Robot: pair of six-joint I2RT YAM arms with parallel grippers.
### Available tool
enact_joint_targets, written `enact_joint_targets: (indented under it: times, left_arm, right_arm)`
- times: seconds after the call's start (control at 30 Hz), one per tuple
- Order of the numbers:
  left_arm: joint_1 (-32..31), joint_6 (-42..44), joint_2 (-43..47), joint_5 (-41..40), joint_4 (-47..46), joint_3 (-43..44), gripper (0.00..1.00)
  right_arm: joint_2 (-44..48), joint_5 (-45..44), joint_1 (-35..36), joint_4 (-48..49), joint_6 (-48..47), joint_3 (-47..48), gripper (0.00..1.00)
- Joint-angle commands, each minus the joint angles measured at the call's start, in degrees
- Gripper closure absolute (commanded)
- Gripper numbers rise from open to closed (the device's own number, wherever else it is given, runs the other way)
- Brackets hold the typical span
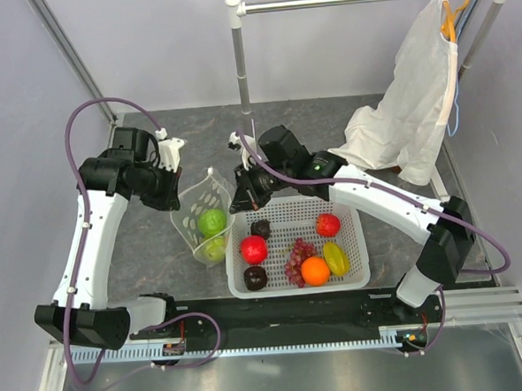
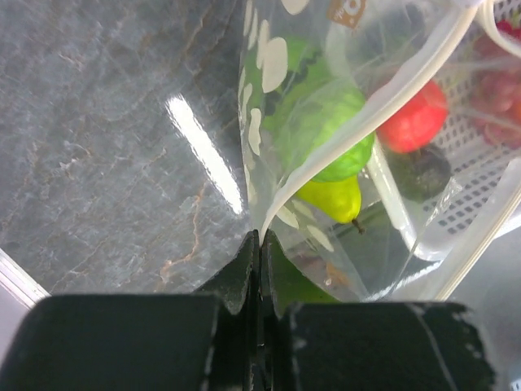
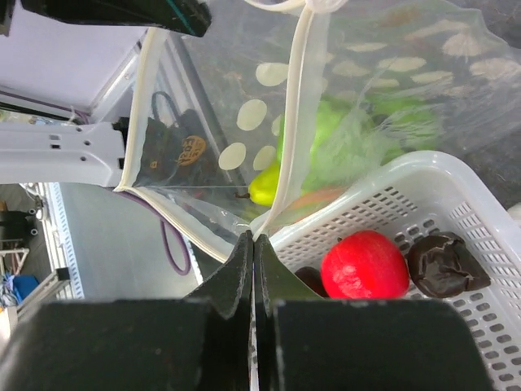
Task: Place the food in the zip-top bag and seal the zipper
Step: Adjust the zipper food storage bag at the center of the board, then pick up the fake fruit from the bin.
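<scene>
The zip-top bag (image 1: 202,219) stands left of centre in the overhead view, on the worktop (image 1: 328,138), against the left wall of the white basket (image 1: 357,243). Green fruits (image 1: 212,221) lie inside it; a red apple (image 1: 254,248) and other pieces remain in the basket to its right. The zipper (image 3: 293,122) runs roughly back to front across the overhead frame, its two strips bowed apart so the mouth gapes. The left fingers (image 2: 240,273) are clenched on its left strip and the right fingers (image 3: 236,273) on its right strip, one arm at each side. Judged from this, drawing the two hands apart would spread the strips wider open.
</scene>
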State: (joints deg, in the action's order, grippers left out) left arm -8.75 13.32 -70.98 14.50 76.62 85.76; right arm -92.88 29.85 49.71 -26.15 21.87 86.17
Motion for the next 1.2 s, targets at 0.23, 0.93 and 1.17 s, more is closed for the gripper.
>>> enact_joint_targets:
  times: [0.23,0.93,1.17]
  left_arm:
    - [-0.3,3.47,-0.47,0.88,5.91,-2.35,0.98]
    - [-0.3,2.85,-1.71,2.29,4.77,-0.77,0.98]
    - [-0.3,2.94,-1.35,2.2,4.77,-0.94,0.98]
  right_arm:
    - [2.69,-4.18,-3.22,-7.06,-15.96,0.23,0.42]
    - [6.76,-7.17,9.0,21.76,-46.91,-29.84,0.03]
    - [2.01,-8.14,8.91,20.0,-50.69,-28.87,0.02]
